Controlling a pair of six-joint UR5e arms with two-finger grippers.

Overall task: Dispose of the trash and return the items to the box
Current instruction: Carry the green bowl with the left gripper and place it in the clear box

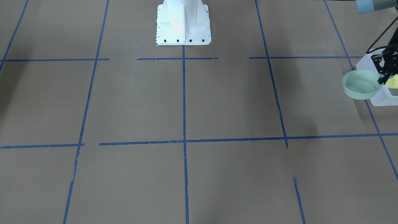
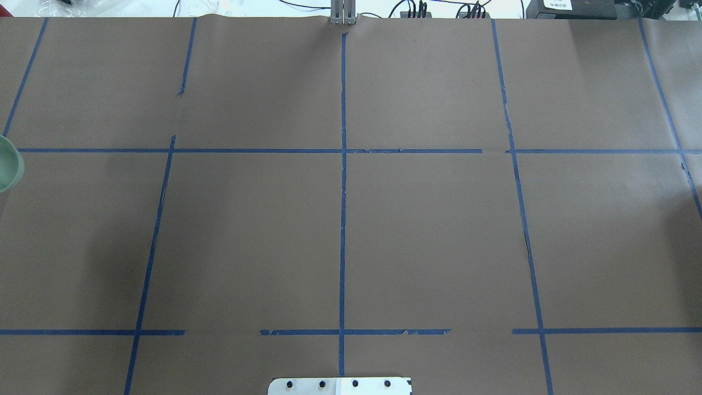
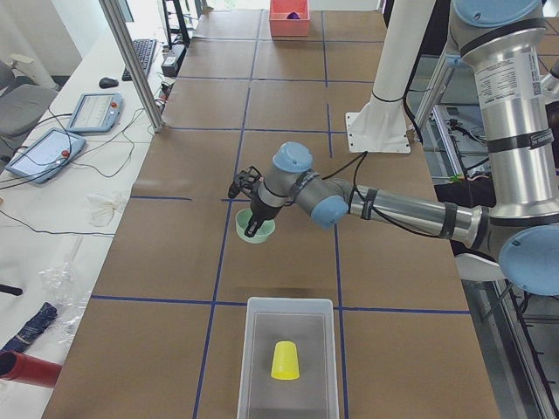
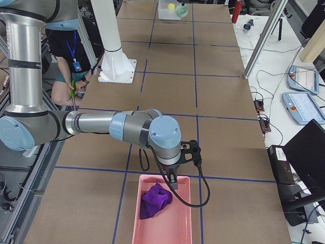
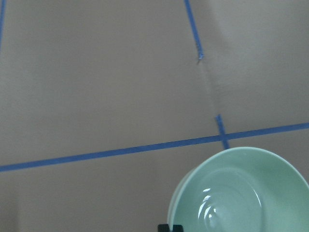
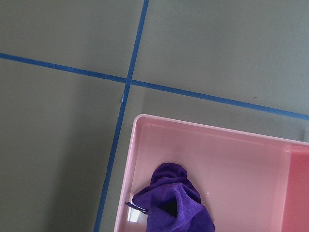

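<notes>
My left gripper's (image 1: 381, 81) jaws pinch the bowl's (image 1: 360, 84) rim. I cannot tell how the right gripper's (image 4: 172, 183) jaws stand, over the pink tray (image 4: 185, 223).

The box (image 3: 291, 302) sits near. The bowl hangs mouth-up just short of it, probably for placing inside; being round, it has no long axis. The cup (image 3: 285, 360) is inside the box, seemingly lying along its length.

Glossy bowl (image 5: 241, 193), frosted plastic box (image 3: 290, 302), matt paper-covered table (image 2: 439, 230).

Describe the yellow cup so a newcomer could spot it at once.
Go to the table's end on the robot's left, where a frosted white bin sits. The yellow cup is the only thing inside it. The nearby bowl is mint green, wider, and outside the bin.
</notes>
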